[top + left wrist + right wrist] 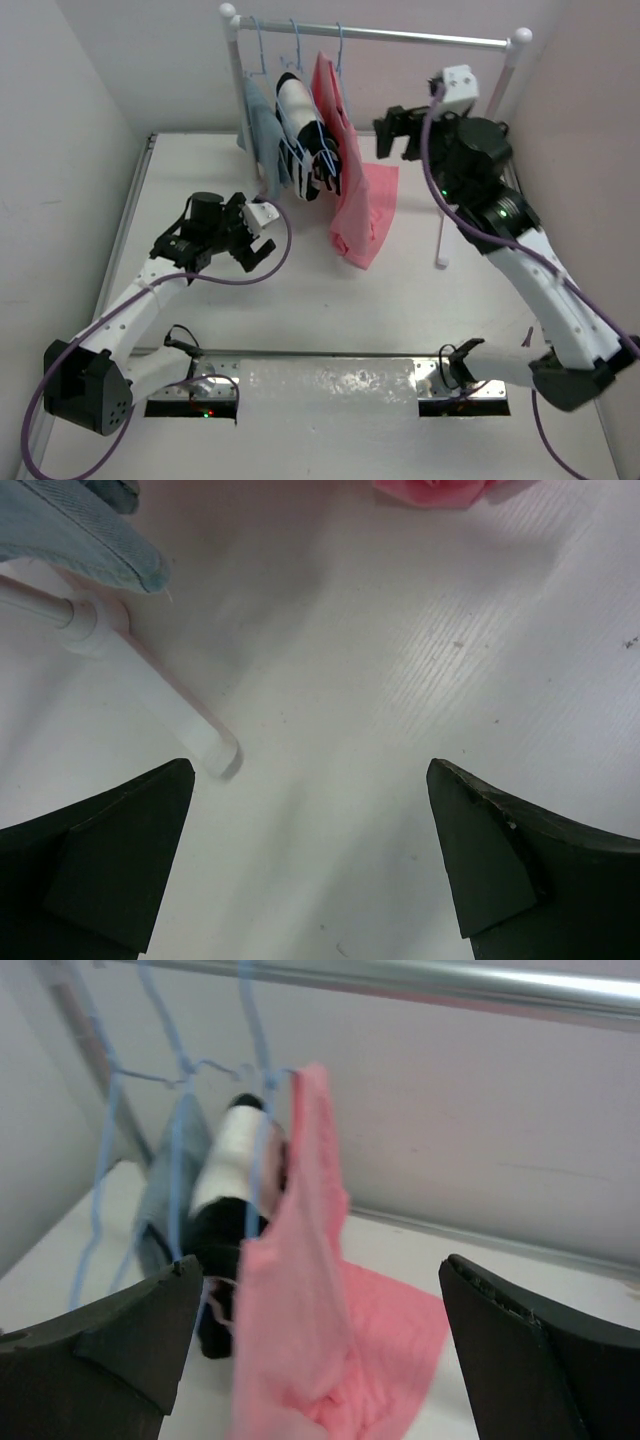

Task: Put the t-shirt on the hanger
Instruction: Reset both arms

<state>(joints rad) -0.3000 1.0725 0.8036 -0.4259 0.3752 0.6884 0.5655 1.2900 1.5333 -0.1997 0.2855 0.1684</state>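
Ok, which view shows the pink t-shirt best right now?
Top external: the whole t-shirt shows, hanging from the rail with its lower part on the table. Right wrist shows the t-shirt close but blurred and cropped. Left wrist catches only a pink scrap at its top edge.

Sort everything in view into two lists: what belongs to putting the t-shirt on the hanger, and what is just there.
Belongs to the job:
- pink t-shirt, hanging at the rail, lower end on the table
- light-blue hanger above it

Just there:
- pale blue-grey garment
- black-and-white garment
- clothes rack
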